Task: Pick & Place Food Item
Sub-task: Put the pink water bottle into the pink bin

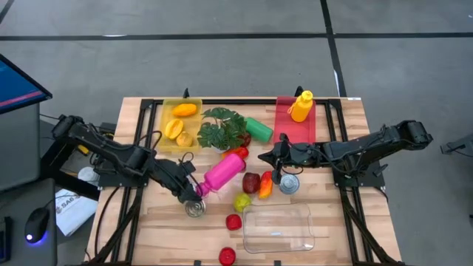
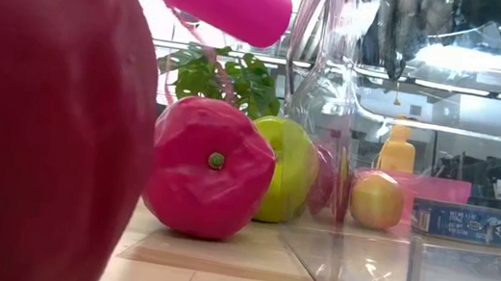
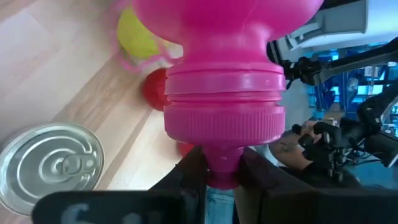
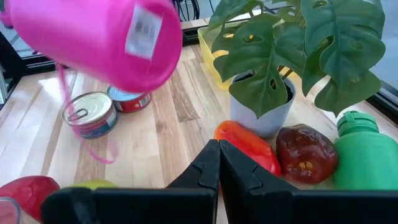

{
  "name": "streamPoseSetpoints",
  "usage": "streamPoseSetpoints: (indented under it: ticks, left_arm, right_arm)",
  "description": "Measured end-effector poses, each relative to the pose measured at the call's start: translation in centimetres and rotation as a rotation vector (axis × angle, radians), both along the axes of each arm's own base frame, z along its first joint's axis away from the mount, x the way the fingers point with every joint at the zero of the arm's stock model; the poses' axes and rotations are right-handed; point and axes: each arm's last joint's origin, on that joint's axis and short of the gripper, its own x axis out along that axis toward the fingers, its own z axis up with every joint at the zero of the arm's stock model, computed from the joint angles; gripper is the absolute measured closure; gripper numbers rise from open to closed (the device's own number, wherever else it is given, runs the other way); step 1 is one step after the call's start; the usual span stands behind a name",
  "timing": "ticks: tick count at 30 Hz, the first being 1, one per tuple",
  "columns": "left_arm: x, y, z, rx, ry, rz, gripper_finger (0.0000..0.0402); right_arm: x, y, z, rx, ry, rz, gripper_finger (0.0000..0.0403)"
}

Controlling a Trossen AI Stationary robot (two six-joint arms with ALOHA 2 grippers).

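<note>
1. pink bottle (image 1: 224, 171): lifted clear of the table (image 1: 140, 222), tilted, cap end high toward the left arm, base lower toward the middle of the table.
2. left gripper (image 1: 198, 189): fingers (image 3: 186, 177) pinch the bottle's narrow spout, just beyond the ribbed cap; seen closely in the left wrist view.
3. silver can (image 1: 194, 210): upright on the wood just beside and below the left gripper, pull-tab lid up.
4. nearest the front edge: two red items (image 1: 227, 256), (image 1: 233, 222) and a clear plastic tub (image 1: 278, 227), which looks empty.
5. middle ground: green apple (image 1: 242, 201), dark red apple (image 1: 251, 182) and red-orange pepper (image 1: 265, 185) clustered near the bottle's lower end.
6. right gripper (image 1: 267, 156): fingers pressed together, holding nothing, hovering beside the pepper and dark apple; second can (image 1: 289, 183) just beside it.
7. farther back: potted plant (image 1: 222, 129), green bottle (image 1: 259, 129) lying beside it.
8. far edge: yellow tray (image 1: 165, 122) with orange-yellow fruit; pink tray (image 1: 282, 118) with a yellow bottle (image 1: 300, 106).
</note>
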Motion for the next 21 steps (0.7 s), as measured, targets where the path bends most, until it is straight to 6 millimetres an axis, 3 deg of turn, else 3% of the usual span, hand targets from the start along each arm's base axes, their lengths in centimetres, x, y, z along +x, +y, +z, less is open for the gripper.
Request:
streamPoseSetpoints:
  ticks: [4,12,21]
  left_arm:
    - [0.0,0.2,0.1,0.002,-0.003,0.004,0.036]
    - [0.0,0.2,0.0,0.003,0.002,0.004,0.0363]
    - [0.0,0.2,0.0,0.004,0.002,0.004,0.0364]
  right_arm:
    - [0.1,0.0,0.3,-0.005,-0.027,0.01,0.0401]
    - [0.5,2.3,2.3,-0.169,-0.223,0.388,0.0401]
    - [0.5,2.8,3.1,-0.224,-0.311,0.415,0.0401]
